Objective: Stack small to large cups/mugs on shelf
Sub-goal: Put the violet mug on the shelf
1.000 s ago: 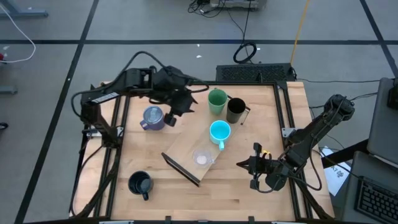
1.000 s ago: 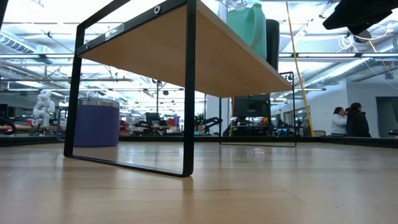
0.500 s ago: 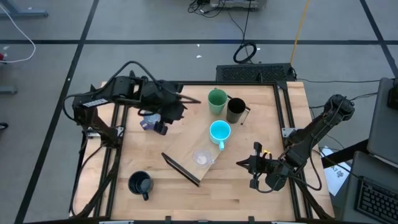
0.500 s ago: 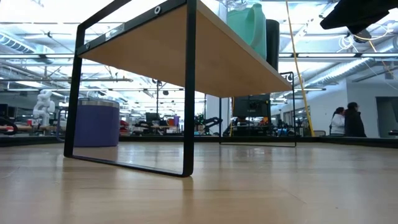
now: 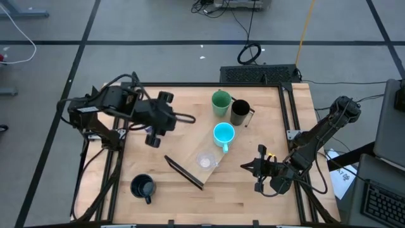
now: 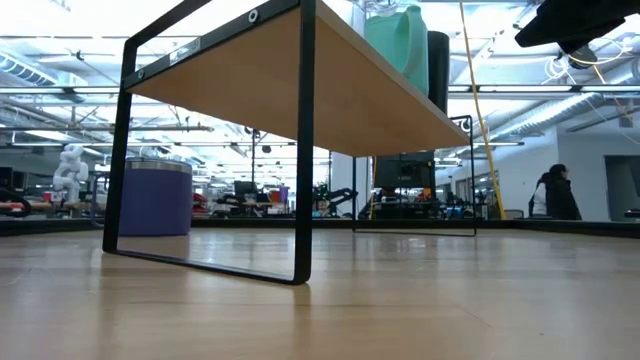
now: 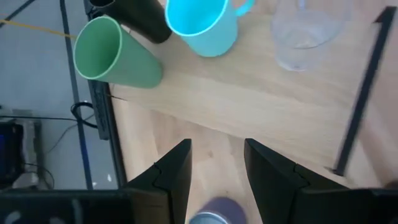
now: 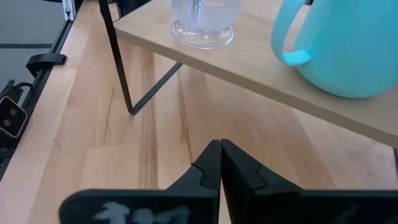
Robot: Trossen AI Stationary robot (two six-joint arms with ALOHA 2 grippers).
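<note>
**Purple mug next, with an empty left hand above it**

The left hand (image 5: pixel 155 130) hangs over the left part of the desk (image 5: pixel 253 183) with its fingers (image 7: pixel 176 174) spread and nothing between them. The purple mug (image 7: pixel 211 210) sits directly below it, just off the far-left side of the shelf (image 5: pixel 190 152). On the shelf stand the clear cup (image 5: pixel 205 161), the cyan mug (image 5: pixel 223 134), the green cup (image 5: pixel 221 102) and the tall black mug (image 5: pixel 240 112). The squat black mug (image 5: pixel 143 187) waits alone near the desk's front-left corner.

The purple mug looks like a rigid, glossy metal tumbler, so it is probably fairly heavy and slippery. A grip across the rim or upper wall, clear of the handle, seems safest. The clear cup is likely light and easy to tip, and the bracket (image 5: pixel 184 171) at the shelf's near end stands beside it.

Open desk lies left and front of the shelf. The shelf's free space is wide, along its left side from the bracket end toward the green cup.

The right hand (image 5: pixel 261 170) rests closed at the right edge, well apart from everything.
</note>
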